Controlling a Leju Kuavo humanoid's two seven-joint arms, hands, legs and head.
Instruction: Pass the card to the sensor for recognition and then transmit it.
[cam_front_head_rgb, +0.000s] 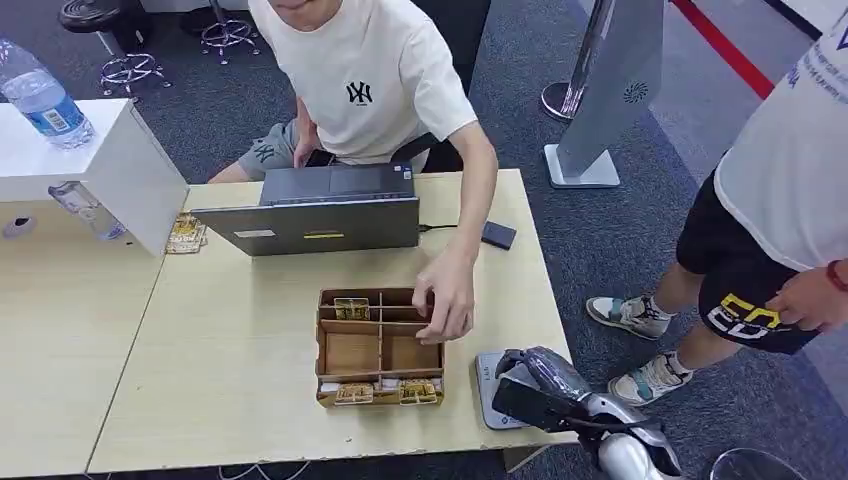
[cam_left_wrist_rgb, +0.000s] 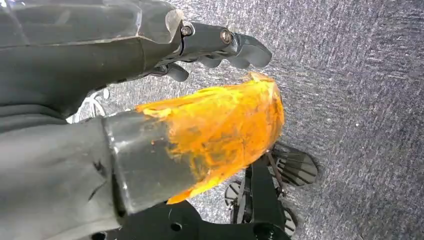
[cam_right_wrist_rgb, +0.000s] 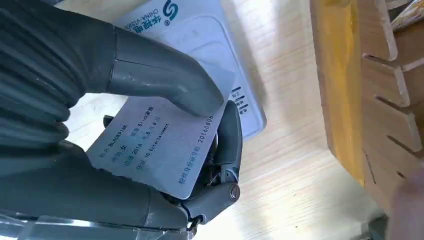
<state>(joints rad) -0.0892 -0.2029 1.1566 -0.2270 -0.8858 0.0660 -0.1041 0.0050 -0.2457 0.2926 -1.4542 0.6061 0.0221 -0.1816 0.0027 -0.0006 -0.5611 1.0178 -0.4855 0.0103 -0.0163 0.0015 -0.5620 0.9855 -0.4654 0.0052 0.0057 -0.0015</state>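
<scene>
While our right hand (cam_right_wrist_rgb: 165, 125) pinches the card (cam_right_wrist_rgb: 160, 145) just above the reader (cam_right_wrist_rgb: 200, 40) and our left hand (cam_left_wrist_rgb: 215, 47) hangs open on nothing, we judge the thin thumb-held card may slip.

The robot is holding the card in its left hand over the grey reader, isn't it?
Not the left. The right wrist view shows the right hand pinching the card over the grey reader. The left hand hangs above the carpet, holding nothing.
</scene>
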